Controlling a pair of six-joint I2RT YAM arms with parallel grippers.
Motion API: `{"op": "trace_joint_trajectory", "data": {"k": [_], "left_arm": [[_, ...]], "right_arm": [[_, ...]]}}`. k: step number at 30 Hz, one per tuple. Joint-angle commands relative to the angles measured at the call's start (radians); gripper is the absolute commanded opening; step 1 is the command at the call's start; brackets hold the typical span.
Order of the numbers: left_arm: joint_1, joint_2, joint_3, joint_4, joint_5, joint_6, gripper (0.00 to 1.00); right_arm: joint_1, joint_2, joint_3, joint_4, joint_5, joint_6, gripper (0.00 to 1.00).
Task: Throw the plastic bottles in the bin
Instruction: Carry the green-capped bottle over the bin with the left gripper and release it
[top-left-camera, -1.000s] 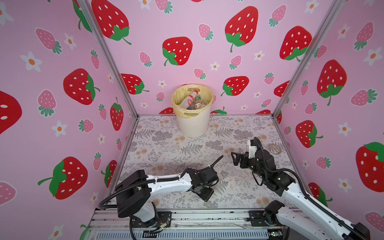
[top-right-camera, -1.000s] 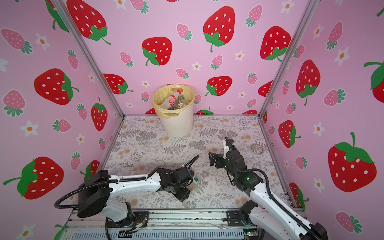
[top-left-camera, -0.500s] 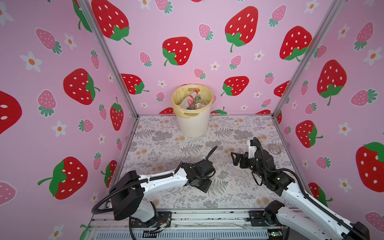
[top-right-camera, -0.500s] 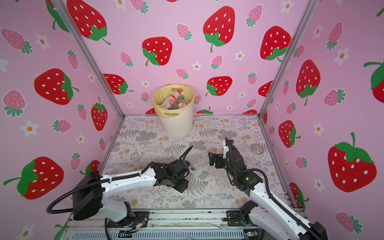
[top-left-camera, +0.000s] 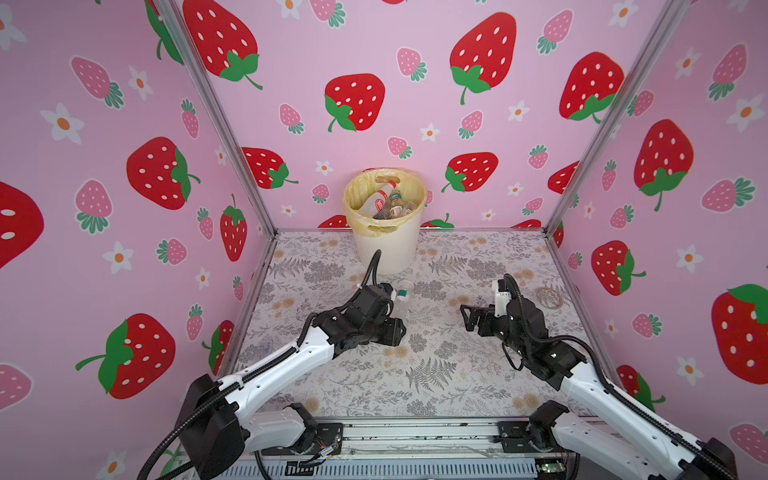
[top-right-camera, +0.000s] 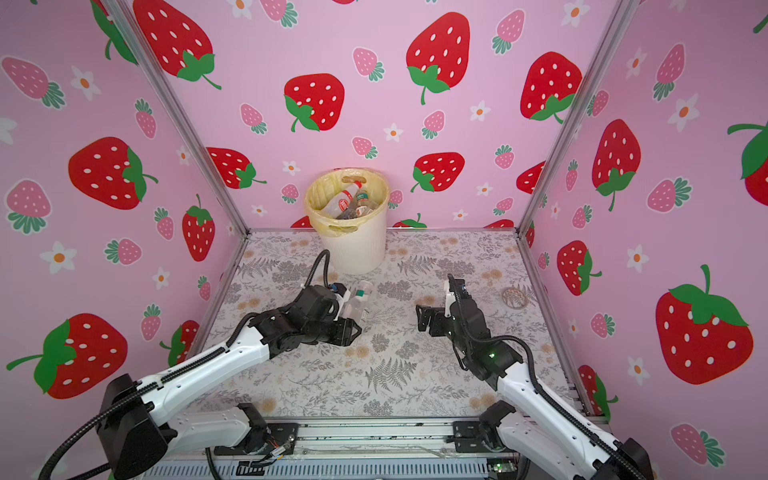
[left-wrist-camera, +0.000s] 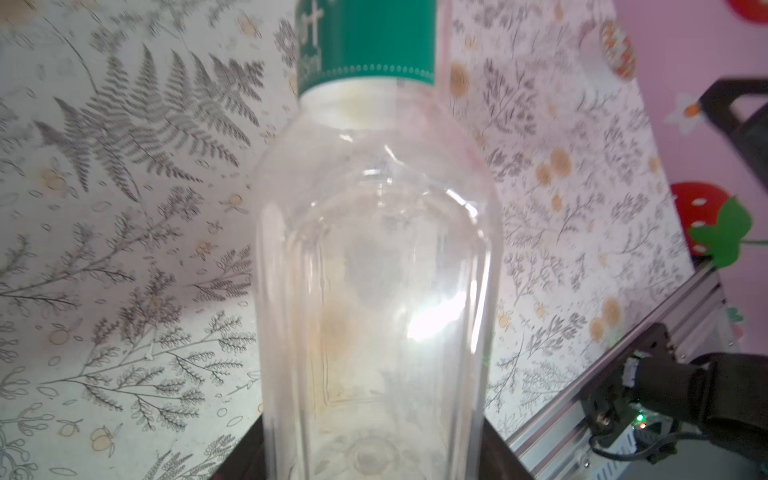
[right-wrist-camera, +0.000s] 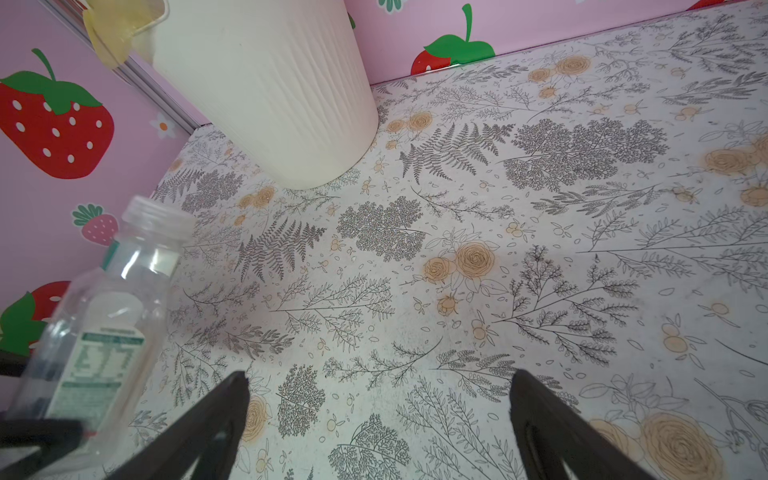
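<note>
Nearest you, both arms reach in from the front rail (top-left-camera: 415, 432) over the floral table (top-left-camera: 436, 374). Your right gripper (top-left-camera: 466, 318) is held well up on the right side, its fingers (right-wrist-camera: 232, 415) spread wide w/ nothing btwn them; the right wrist view shows only bare tabletop there. Your left gripper (top-left-camera: 397, 319) sits a bit left of ctr and is clamped on the clear bottle (top-left-camera: 402, 296). The bottle has a green label and clear cap, its base is down btwn the dark fingers (right-wrist-camera: 39, 428), and its neck tilts up toward the bin. The left wrist view is nearly all bottle, w/ a see-through body & a green band at the neck. In both top views it's just in front of the bin, not touching it. Further right, near the side wall, a small round ring (top-left-camera: 549, 297) lies flat on the table, well apart from both grippers. At far ctr the bin (top-left-camera: 386, 253) stands upright by the back wall (top-left-camera: 415, 137), w/ cream ribbed sides & a yellow bag (top-left-camera: 353, 195) folded over the rim. Inside, several binned bottles (top-left-camera: 380, 201) lie piled, incl. one w/ a red label.
</note>
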Motion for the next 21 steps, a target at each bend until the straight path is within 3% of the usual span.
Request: {"op": "trace_joint_trajectory", "data": {"k": [1,11,21], "left_arm": [[0.07,-0.041,0.038,0.05,0.061,0.009,0.53],[0.221,-0.083,0.122,0.073,0.141,0.052,0.52],[0.302,-0.2,0.085,0.237,0.235,0.118,0.53]], "right_arm": [[-0.006,0.004,0.001,0.018,-0.008,0.01,0.99],[-0.006,0.025,0.004,0.022,-0.014,0.014,0.99],[-0.007,0.042,0.009,0.032,-0.025,0.019,0.99]]}}
